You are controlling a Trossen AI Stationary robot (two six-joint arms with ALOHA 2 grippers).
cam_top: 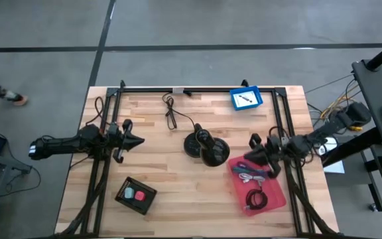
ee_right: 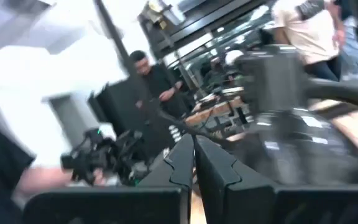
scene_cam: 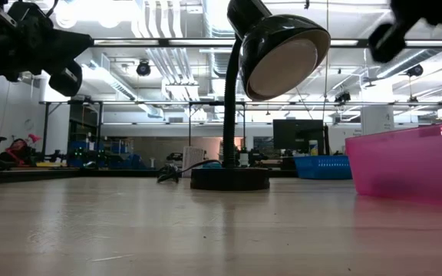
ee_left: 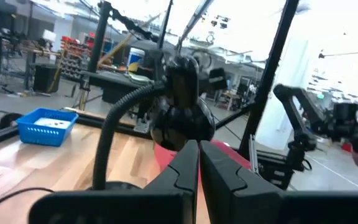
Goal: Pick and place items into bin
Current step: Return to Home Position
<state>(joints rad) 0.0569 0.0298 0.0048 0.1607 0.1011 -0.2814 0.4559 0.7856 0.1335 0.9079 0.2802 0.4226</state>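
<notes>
While the right end effector (cam_top: 249, 158) hangs closed and empty, the cable (cam_top: 255, 199) lies nearby.

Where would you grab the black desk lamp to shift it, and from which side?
Probably the upright neck of the desk lamp, low above its round base: it is thin enough to pinch, while the head and base look too wide. Come in level from the left gripper side; the head leans toward the pink bin.
</notes>
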